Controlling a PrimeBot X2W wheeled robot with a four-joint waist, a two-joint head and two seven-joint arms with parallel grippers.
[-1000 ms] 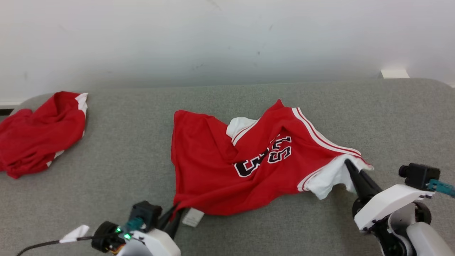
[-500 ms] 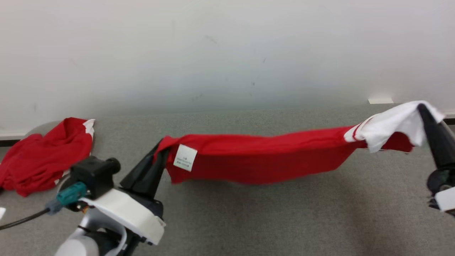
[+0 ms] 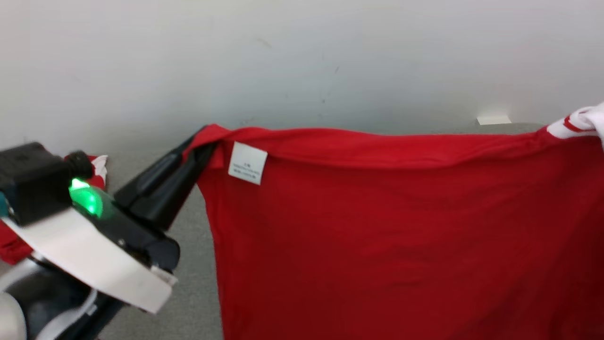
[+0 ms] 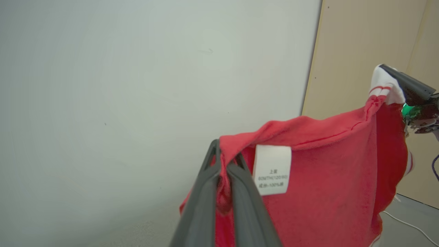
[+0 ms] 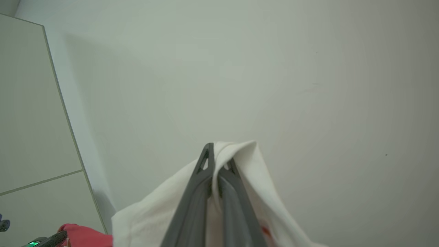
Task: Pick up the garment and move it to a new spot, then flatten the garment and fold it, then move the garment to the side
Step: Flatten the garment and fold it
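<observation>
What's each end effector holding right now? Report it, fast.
Left end effector: closed on a corner of the red garment, beside its white label.
Right end effector: closed on the garment's white part.

jersey (image 3: 377, 226): red with black-and-white lettering | sleeve (image 3: 578, 123): white, red stripes | care label (image 3: 247, 163): white, dark print | left gripper (image 3: 200, 141): black | wrist light (image 3: 86, 198): green | table (image 3: 198, 264): grey | wall (image 3: 302, 61): off-white | second garment (image 3: 98, 164), left of jersey: red, white trim
</observation>
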